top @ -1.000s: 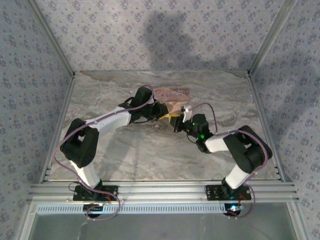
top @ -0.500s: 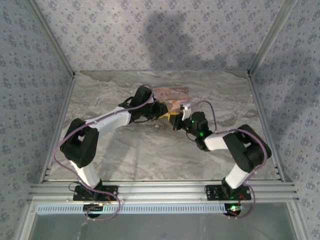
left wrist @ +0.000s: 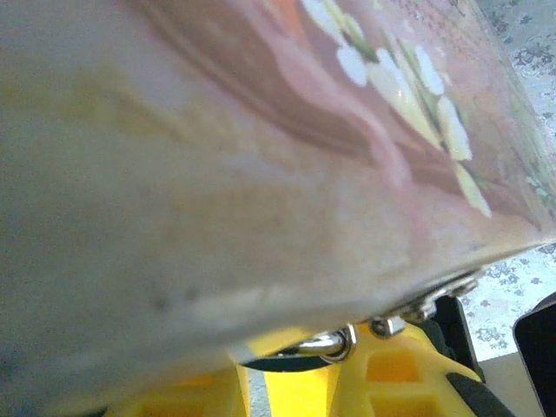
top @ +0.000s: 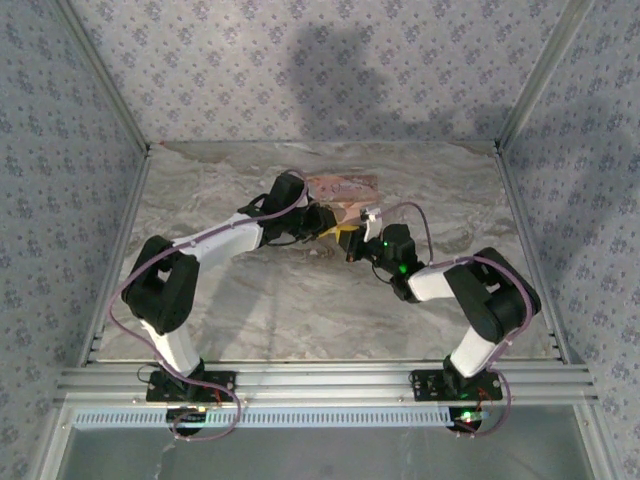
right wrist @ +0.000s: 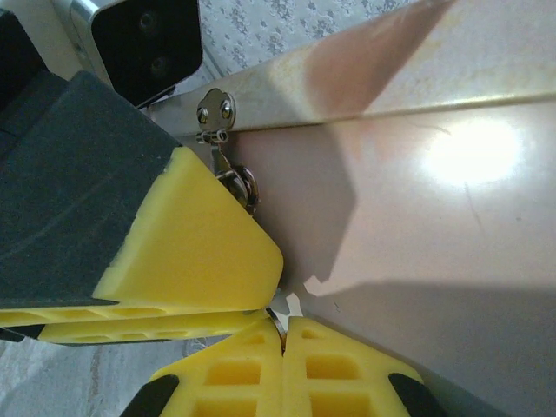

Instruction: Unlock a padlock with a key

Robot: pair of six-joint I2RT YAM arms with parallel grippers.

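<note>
A pink cartoon-printed box (top: pixel 345 187) lies at the back middle of the table. My left gripper (top: pixel 328 224) is against its front, and its yellow fingers (left wrist: pixel 408 373) are closed around the padlock. Only the padlock's silvery shackle (left wrist: pixel 337 347) shows, hooked at the box's metal hasp (right wrist: pixel 213 111); its blue body is hidden. My right gripper (right wrist: pixel 282 334) is shut on the key (right wrist: pixel 278 323), a thin metal sliver between its tips. That sliver points into the seam under the left gripper's yellow finger (right wrist: pixel 187 243). Both grippers touch tip to tip (top: pixel 350 244).
The pink box wall (right wrist: pixel 417 200) stands close beyond both grippers. Marble tabletop (top: pixel 300 300) stretches in front of the arms. Patterned walls and aluminium posts (top: pixel 525 100) enclose the back and sides.
My right gripper has edged a little left and away from me, closing up against the left gripper. The left arm and the box have stayed still.
</note>
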